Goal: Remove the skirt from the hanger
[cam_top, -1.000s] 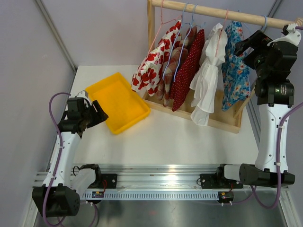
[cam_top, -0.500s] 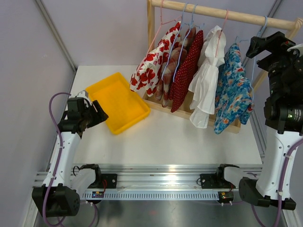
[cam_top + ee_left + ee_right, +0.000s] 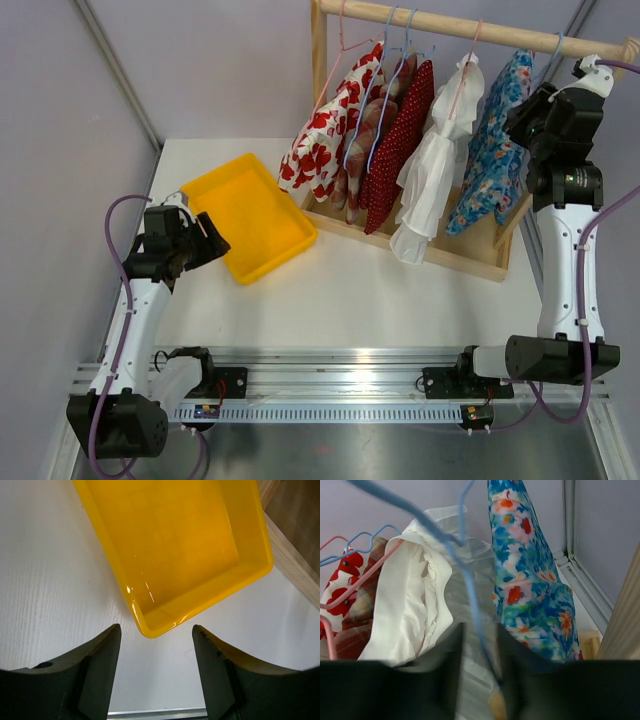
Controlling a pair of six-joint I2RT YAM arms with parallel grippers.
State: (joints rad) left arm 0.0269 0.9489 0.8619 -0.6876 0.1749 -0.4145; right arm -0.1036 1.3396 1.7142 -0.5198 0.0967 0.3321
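Observation:
The blue floral skirt (image 3: 495, 160) hangs on a blue wire hanger (image 3: 556, 48) at the right end of the wooden rail (image 3: 450, 28). My right gripper (image 3: 517, 108) is up against its top. In the right wrist view the skirt (image 3: 530, 580) is on the right and the hanger's wire (image 3: 470, 585) runs down between the fingers of the right gripper (image 3: 479, 645). The jaws are narrowed around the wire, with a gap still showing on its left. My left gripper (image 3: 215, 240) hovers open and empty by the yellow tray (image 3: 300, 240), far from the rack.
A white garment (image 3: 435, 170), a red dotted one (image 3: 400, 140) and a red-and-white floral one (image 3: 320, 140) hang left of the skirt. The rack's wooden base (image 3: 470, 262) lies beneath them. The tray's near corner (image 3: 145, 625) sits just ahead of the left gripper (image 3: 156, 640).
The right arm has swung, and the skirt that bulged forward half a second ago is back up by the rail. The right jaws have narrowed from wide open. The left arm is still.

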